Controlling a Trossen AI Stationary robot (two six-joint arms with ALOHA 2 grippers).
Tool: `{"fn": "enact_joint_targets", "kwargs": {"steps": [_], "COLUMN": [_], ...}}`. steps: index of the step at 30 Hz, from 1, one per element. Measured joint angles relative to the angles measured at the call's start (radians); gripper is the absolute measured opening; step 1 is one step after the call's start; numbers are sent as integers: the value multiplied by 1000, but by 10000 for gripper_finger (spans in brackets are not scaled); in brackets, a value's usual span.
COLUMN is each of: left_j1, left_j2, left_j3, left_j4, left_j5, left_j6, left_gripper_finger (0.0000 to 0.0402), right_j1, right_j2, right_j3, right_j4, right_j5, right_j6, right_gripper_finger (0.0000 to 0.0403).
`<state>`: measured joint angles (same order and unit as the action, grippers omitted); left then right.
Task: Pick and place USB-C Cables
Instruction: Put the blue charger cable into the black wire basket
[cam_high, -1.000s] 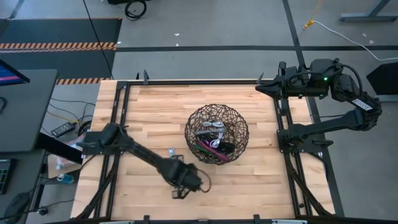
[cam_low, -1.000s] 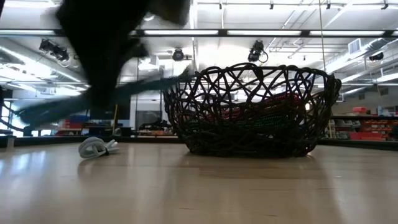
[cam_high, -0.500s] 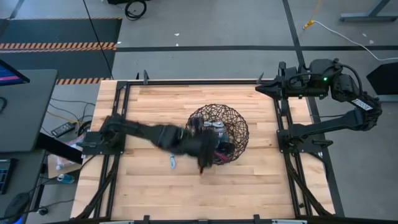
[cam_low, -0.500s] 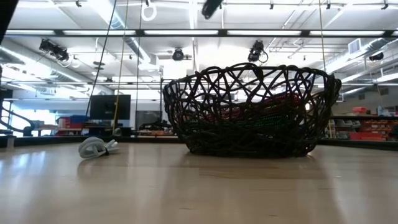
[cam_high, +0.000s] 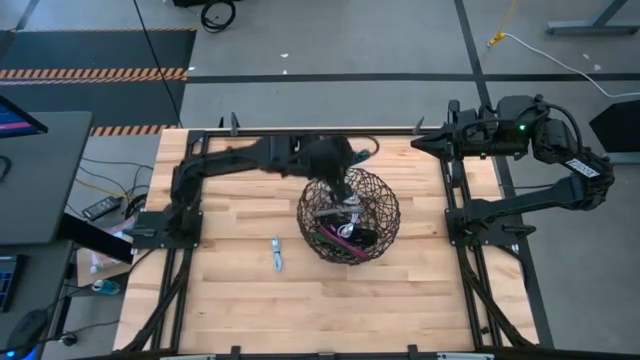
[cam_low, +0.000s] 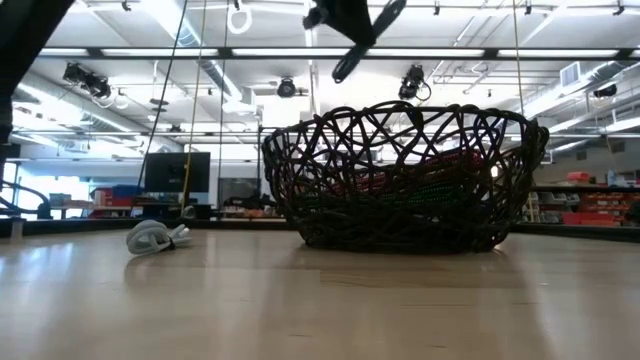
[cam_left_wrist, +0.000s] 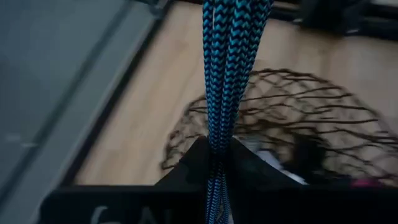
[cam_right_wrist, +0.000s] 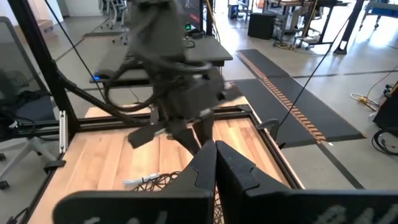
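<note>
One small grey coiled cable bundle (cam_high: 277, 254) lies alone on the near-left wood, while my left gripper (cam_left_wrist: 217, 163), pinched on a black-and-blue braided cable (cam_left_wrist: 227, 68), hangs over the far rim of the dark wire-mesh basket (cam_high: 385, 236). I judge that dangling cable could snag the mesh and slip from the grip. Far right, the right gripper (cam_right_wrist: 215, 163) waits, fingers together on nothing.

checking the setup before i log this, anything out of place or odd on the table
One grey cable lies alone on the table, left of the basket that holds the others. The left gripper holds a blue-black cable over the basket.

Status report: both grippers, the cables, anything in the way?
Left gripper above basket, shut on blue-black cable. Right gripper shut, parked at table's far right corner. One grey cable lies outside on table.
</note>
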<state>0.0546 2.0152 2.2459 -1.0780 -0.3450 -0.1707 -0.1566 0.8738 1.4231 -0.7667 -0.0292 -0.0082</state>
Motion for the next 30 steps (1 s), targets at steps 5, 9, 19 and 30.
{"fn": "enact_joint_targets", "kwargs": {"steps": [5,9,19,30], "left_j1": [86,123,126,94], "left_j2": [20,38,119,234], "left_j3": [0,1,1,0], "left_j4": [12,6,2,-22], "left_j5": [183,313,500,500], "left_j6": [27,54,108,88], "left_gripper_finger": [31,31,31,31], "right_j1": [0,0,-1,-1], "right_j2": [-1,-10,-81,-141], "right_j3": [0,0,0,0], "right_j4": [1,4,10,-4], "right_j5": [0,0,1,2], "right_j6": [-19,-37,-55,-46], "right_gripper_finger": [11,11,11,11]}}
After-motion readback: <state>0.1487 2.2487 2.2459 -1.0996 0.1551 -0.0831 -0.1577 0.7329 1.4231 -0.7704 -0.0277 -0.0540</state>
